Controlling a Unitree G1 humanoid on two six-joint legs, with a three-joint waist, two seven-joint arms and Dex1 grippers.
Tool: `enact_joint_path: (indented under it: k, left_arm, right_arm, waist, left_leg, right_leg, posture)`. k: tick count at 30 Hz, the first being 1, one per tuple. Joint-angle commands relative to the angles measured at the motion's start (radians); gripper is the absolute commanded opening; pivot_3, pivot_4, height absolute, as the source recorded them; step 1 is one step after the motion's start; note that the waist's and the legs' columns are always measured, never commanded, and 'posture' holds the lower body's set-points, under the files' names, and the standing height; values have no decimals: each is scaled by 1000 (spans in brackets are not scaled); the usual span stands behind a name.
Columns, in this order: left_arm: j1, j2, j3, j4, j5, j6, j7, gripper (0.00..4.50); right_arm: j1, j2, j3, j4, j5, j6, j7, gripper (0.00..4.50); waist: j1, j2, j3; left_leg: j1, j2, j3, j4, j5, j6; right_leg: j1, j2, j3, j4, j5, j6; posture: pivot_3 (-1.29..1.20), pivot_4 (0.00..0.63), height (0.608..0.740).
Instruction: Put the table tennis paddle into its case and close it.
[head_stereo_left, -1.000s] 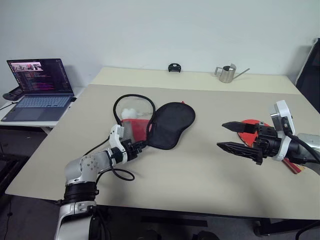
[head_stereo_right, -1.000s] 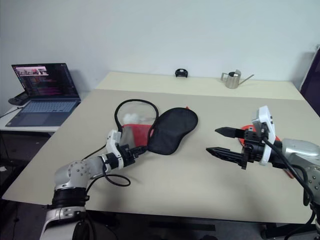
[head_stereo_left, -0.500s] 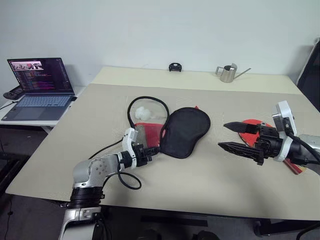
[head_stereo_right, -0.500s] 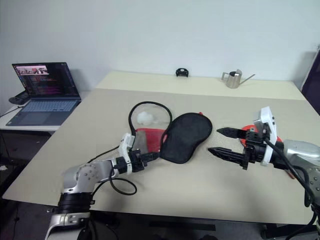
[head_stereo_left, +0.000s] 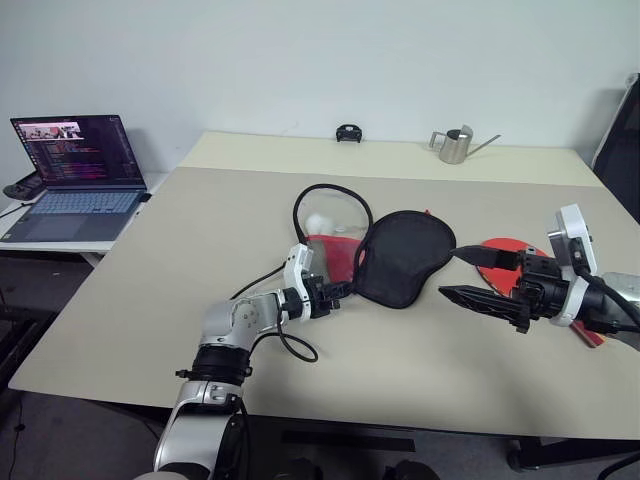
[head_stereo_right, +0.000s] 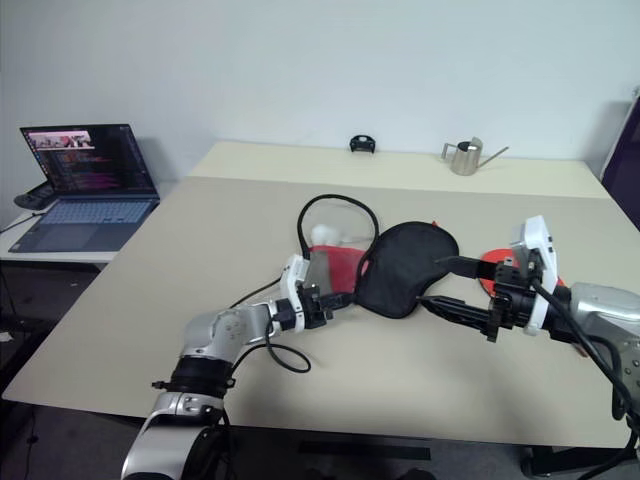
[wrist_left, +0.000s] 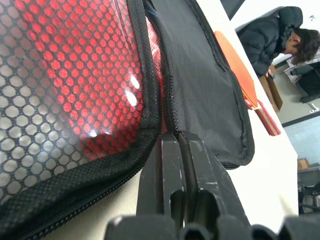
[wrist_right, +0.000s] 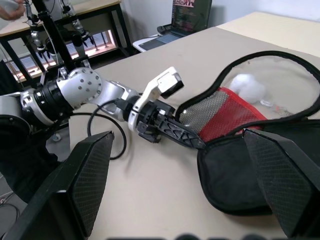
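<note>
beige worktop (head_stereo_left: 150, 270) with a laptop (head_stereo_left: 75, 175) at far left on a side desk. left claw (head_stereo_left: 340, 293) pinched tight on the seam of the case (head_stereo_left: 400, 255), spread open mid-worktop with red mesh half (wrist_left: 65, 75) beside black half. further right, right claw (head_stereo_left: 478, 276) spread wide and holding nothing, tips near the case's black half, over the red table tennis paddle (head_stereo_left: 503, 252) flat on the worktop; metal watering can (head_stereo_left: 456, 145) at the back.
</note>
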Motion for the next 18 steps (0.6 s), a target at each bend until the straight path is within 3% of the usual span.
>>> enact_joint_path:
  k: [1,3,11,15,18]
  left_arm:
    - [-16,-28,-28,-17,15,-31,-27,211]
    - [-4,-33,-39,-38,13,-28,-46,664]
    - [95,75,-52,-176,5,32,-104,3520]
    - [186,207,-86,-289,13,49,-174,3520]
    - [299,353,-148,-415,60,-47,-276,3520]
  right_arm:
    - [2,-19,-36,-40,27,-4,-10,4500]
    - [4,-21,-36,-41,30,-4,-14,4500]
    - [12,-25,-38,-44,32,-4,-18,4500]
    - [13,-24,-35,-42,30,-2,-23,4500]
    - [16,-29,-30,-30,21,2,-26,4500]
  waist:
    - [1,0,0]
    - [1,0,0]
    - [-9,0,0]
    - [-23,1,0]
    - [-32,2,-1]
  left_leg:
    - [0,0,0,0,0,0]
    - [-1,0,0,0,0,0]
    - [0,0,0,0,0,0]
    - [1,1,0,0,0,0]
    - [2,1,1,-1,0,0]
  right_leg:
    - [0,0,0,0,0,0]
    - [0,0,0,0,0,0]
    - [-1,0,0,1,0,0]
    - [-1,1,1,2,0,0]
    - [-1,1,2,2,0,0]
  posture:
    - [0,150,740]
    - [0,150,740]
    - [0,150,740]
    - [0,150,740]
    - [0,150,740]
